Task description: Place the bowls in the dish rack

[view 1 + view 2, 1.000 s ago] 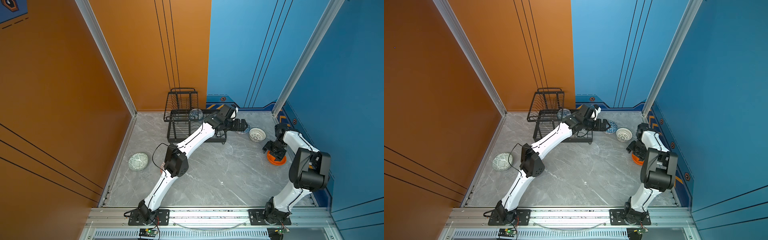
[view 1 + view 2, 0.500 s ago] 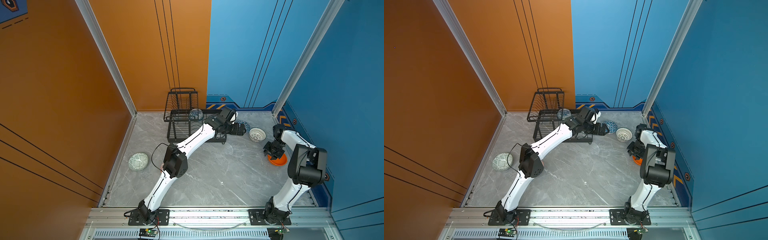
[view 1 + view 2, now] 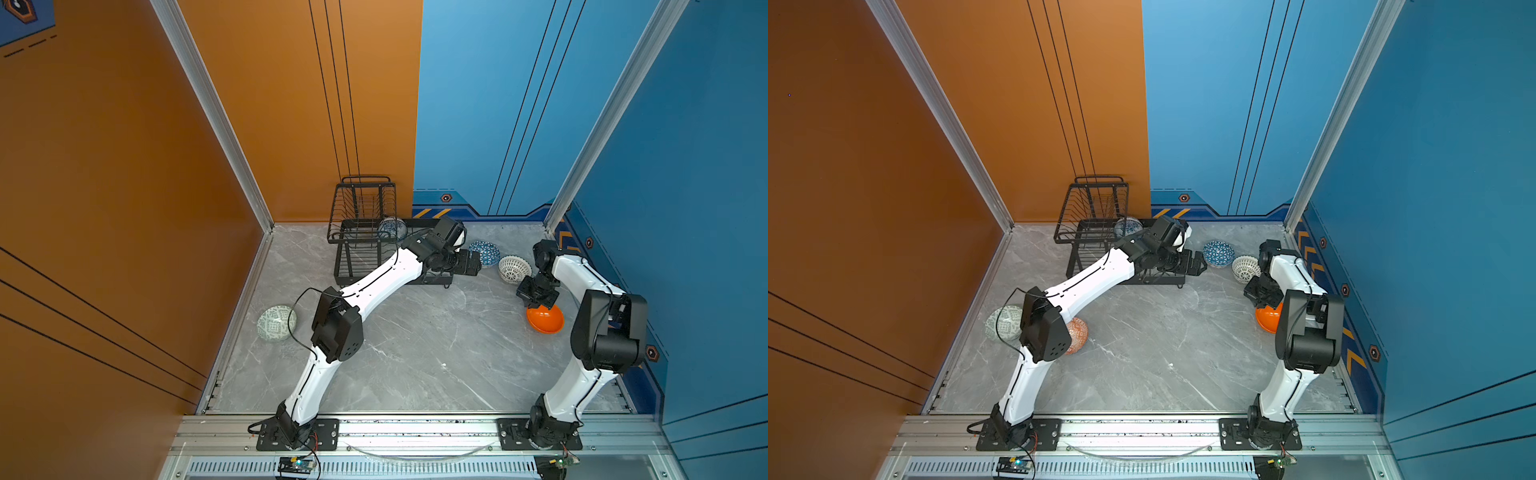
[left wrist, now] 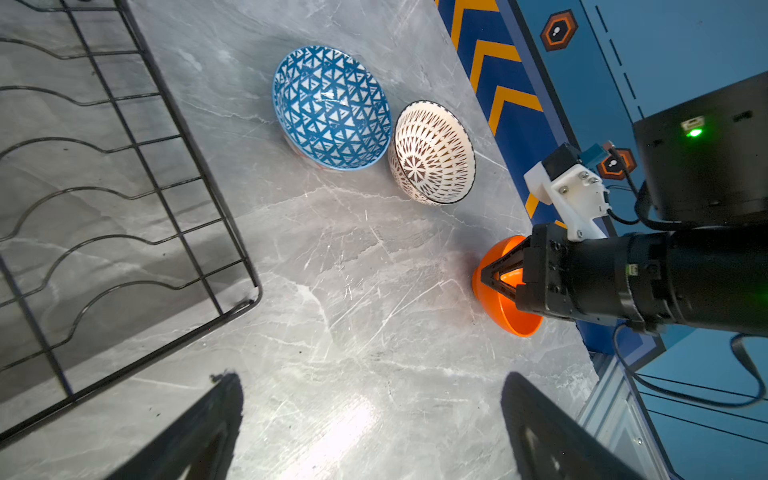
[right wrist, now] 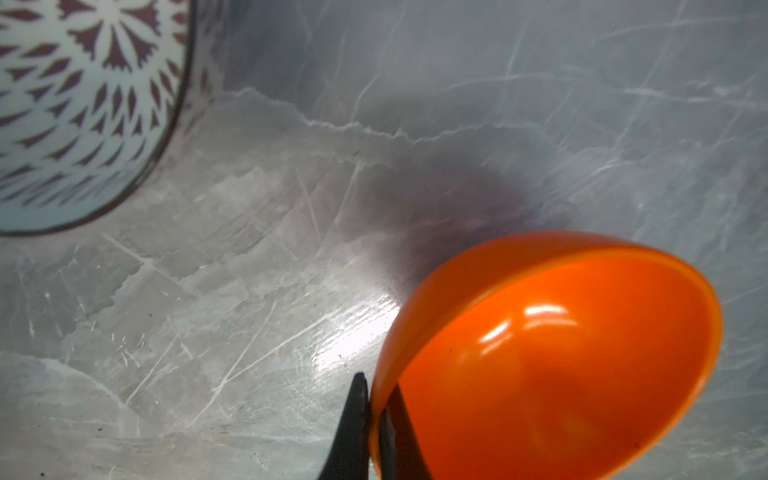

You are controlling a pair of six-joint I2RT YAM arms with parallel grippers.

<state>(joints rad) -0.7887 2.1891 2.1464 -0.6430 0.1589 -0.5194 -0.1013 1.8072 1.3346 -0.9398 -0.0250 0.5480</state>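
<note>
On the left, the pale green bowl [image 3: 276,323] and the orange-white bowl [image 3: 1077,334] sit on the table [image 3: 415,353], apart from the dish rack [image 3: 365,249], which holds the blue floral bowl [image 3: 392,227]. Beside the rack, the left gripper [image 3: 474,264] hovers with its jaws spread wide near the blue triangle bowl [image 3: 485,252] and the white lattice bowl [image 3: 514,269]. Farthest right, the right gripper [image 5: 375,392] pinches the tilted orange bowl [image 5: 561,353] by its rim, one finger inside and one outside. That seems the sensible hold, since the bowls look stiff, glossy, probably slippery and breakable; no legible writing shows.

I operate in a lab robot cell: orange wall [image 3: 270,104] and blue wall [image 3: 478,104] behind the left pincer [image 3: 476,264], aluminium rail [image 3: 415,428] carrying its arm.
</note>
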